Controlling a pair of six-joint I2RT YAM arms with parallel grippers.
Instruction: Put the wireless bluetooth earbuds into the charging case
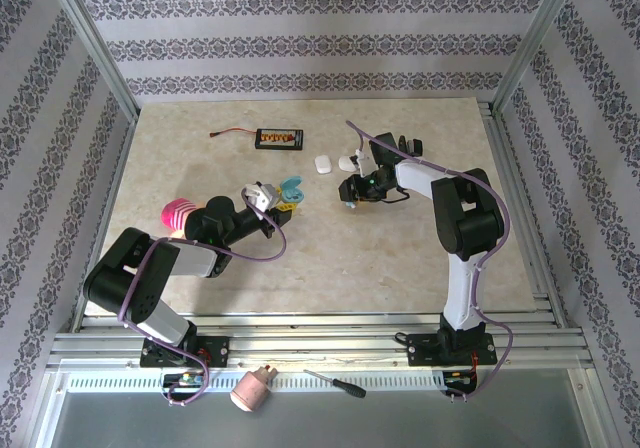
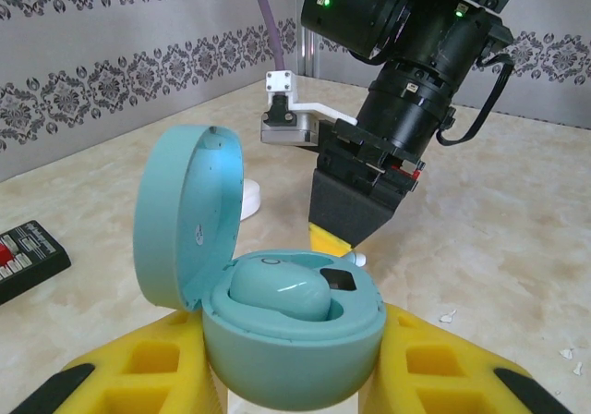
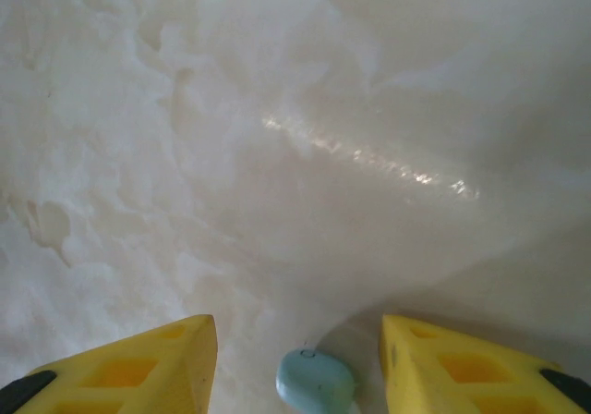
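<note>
My left gripper (image 2: 291, 370) is shut on the base of a pale blue charging case (image 2: 291, 345) and holds it upright above the table, its lid (image 2: 185, 215) swung open to the left. One pale blue earbud (image 2: 277, 289) sits in the left socket; the right socket (image 2: 337, 278) is dark and bare. From the top view the case (image 1: 290, 190) is left of centre. My right gripper (image 3: 300, 363) stands open just above the table, right of the case (image 1: 350, 190). A second pale blue earbud (image 3: 316, 383) lies on the table between its yellow fingers (image 3: 138, 368), touching neither.
A white pebble case (image 1: 322, 164) and another white piece (image 1: 346, 160) lie behind the right gripper. A black device (image 1: 279, 140) with a red lead sits farther back. A pink striped object (image 1: 180, 213) is beside the left arm. A screwdriver (image 1: 335, 383) lies on the front rail.
</note>
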